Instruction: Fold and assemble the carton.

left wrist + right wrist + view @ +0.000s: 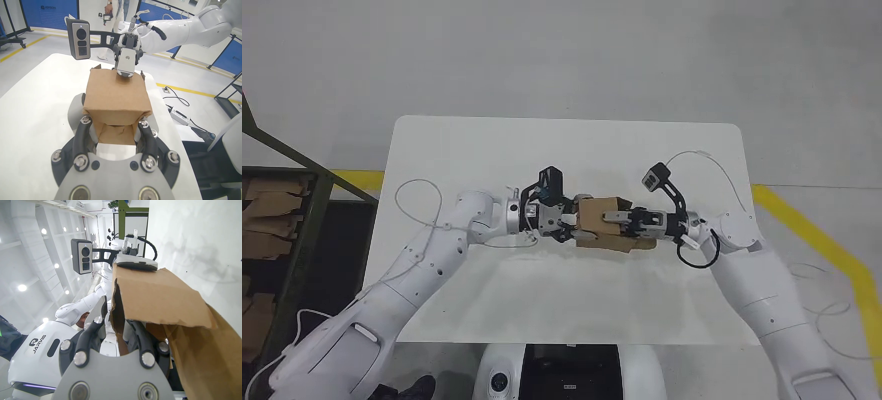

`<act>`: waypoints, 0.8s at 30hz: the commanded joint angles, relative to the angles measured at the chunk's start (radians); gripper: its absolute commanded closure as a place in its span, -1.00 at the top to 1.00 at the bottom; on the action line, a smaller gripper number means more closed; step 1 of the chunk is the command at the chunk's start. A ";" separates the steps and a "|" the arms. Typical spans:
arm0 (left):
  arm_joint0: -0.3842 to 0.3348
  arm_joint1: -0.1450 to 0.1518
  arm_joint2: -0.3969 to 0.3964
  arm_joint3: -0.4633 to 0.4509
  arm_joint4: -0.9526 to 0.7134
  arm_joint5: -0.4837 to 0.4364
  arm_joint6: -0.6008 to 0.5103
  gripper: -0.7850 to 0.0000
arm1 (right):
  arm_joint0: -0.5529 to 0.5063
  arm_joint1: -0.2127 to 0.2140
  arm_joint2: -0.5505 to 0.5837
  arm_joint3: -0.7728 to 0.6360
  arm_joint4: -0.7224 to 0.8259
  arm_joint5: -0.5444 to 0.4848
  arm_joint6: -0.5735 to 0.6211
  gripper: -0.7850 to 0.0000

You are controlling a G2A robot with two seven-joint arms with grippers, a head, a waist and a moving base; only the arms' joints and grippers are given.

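Carton (592,238), long axis 9-to-3 o'clock: left gripper (567,222) clamps its 9 end, right gripper (622,218) is part open around a wall at its 3 end.

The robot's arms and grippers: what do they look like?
The left arm and right arm are smooth, rounded white shells, each with a thin white cable looping alongside. The left gripper and right gripper have grey plates with silver bolts, black linkages and pale fingers; a black bracket carries a grey-faced camera.
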 commanded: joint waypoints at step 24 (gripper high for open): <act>0.032 0.020 -0.078 0.015 0.007 0.000 0.043 0.13 | -0.113 0.063 0.209 -0.083 -0.094 -0.028 -0.039 -0.80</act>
